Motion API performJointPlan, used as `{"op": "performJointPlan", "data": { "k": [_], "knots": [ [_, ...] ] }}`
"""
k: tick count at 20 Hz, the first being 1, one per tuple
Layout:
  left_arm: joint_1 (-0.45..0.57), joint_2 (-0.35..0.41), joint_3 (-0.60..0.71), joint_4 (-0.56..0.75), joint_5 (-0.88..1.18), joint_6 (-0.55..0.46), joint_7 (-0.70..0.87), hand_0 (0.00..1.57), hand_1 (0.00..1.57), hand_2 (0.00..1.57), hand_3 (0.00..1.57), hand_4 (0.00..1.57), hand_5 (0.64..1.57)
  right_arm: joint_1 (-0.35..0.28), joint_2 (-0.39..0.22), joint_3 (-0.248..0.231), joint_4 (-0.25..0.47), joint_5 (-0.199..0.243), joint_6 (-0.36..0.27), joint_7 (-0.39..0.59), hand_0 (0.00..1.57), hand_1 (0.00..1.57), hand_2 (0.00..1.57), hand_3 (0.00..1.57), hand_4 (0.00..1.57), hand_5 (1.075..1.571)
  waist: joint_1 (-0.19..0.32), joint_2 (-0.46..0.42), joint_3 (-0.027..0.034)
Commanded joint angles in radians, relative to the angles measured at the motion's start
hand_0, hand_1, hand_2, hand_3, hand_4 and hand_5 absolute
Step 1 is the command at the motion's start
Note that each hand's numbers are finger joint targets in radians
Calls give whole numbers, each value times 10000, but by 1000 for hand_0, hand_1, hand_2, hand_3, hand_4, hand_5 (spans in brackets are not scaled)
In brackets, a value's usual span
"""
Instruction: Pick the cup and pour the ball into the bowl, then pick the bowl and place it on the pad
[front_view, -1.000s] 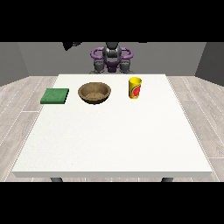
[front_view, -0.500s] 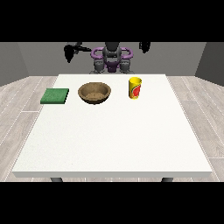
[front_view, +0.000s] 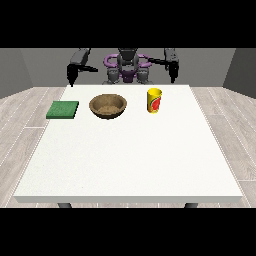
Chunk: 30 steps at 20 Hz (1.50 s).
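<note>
Front view: both hands raised at upper frame, hand at view's left (front_view: 72, 75), hand at view's right (front_view: 173, 73); holding nothing.
Fingers: spread cannot be told.
Yellow cup with red mark (front_view: 154, 100): upright on white counter (front_view: 130, 160), upper right of centre.
Brown wooden bowl (front_view: 108, 106): just left of cup.
Green square pad (front_view: 63, 109): far left.
Ball: not visible.
Risk: clipped cup tipping early, ball rolling off.

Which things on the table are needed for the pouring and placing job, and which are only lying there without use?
Needed for the job:
- yellow cup
- brown bowl
- green pad
- the ball: not visible, presumably inside the cup

Just lying about:
- nothing else; only the white table bearing them
</note>
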Motion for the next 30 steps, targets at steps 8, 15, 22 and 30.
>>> {"op": "performJointPlan", "data": {
  "k": [8,15,22,30],
  "knots": [
    [-1209,-74,851,3699,-337,159,-2852,0,0,0,0,0,1246,-1023,-868,-828,1510,-553,865,-543,0,0,0,0,0,1563,-414,466,-3],
    [-1760,-586,1023,5698,-561,774,-4194,0,0,0,0,0,1271,-597,-1009,-901,2242,-571,1563,-1568,0,0,0,0,0,1559,-798,580,-1],
    [-2549,-598,1175,7187,-634,970,-4957,0,0,0,0,0,1219,-998,-1376,-1353,3577,-709,1952,-2318,0,0,0,0,0,1559,-553,599,1],
    [-2723,104,1379,8152,-2390,4299,-5403,1312,1312,1571,1571,833,1511,-1136,-1831,-1329,2832,-1040,2554,-1845,0,0,0,0,0,1556,-1666,1151,-2]
  ]
}}
